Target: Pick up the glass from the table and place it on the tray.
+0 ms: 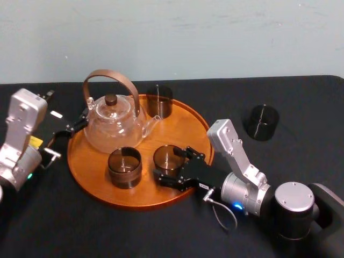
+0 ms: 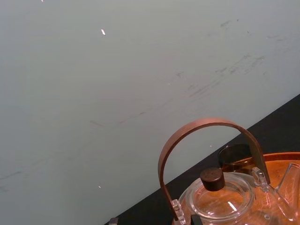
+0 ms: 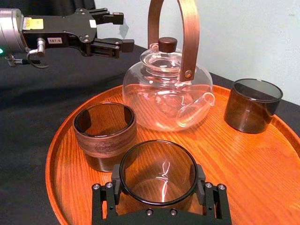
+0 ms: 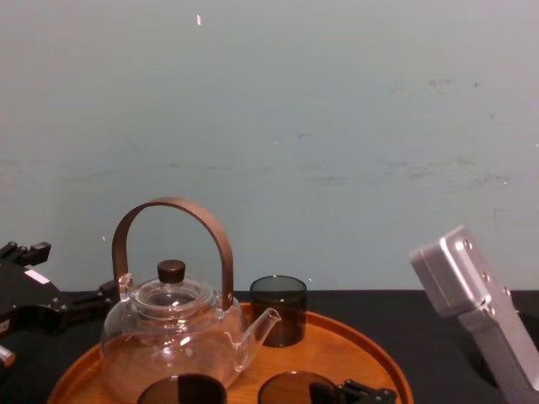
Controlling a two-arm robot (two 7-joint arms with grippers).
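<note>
Holding the glass (image 3: pixel 158 164) by its sides, the right gripper (image 3: pixel 158 183) is low over the tray (image 3: pixel 262 154), in front of the teapot (image 3: pixel 164 93) and a little to its right. Its two pads (image 3: pixel 116 180) seem to press on opposite walls, so I judge it clamped. Whether the base touches the wood I cannot tell. The glass looks thin, stiff, light, smooth and easy to break, so the hold should be gentle and across the middle of the wall, not at the rim. A sleeved glass (image 3: pixel 105 136) stands just beside it, in front of the teapot. Another dark glass (image 1: pixel 262 122) stands on the black surface (image 1: pixel 242 91), well apart to the teapot's right. The left gripper (image 3: pixel 115 32) hangs at the teapot's left, fingers (image 3: pixel 110 18) apart and empty
</note>
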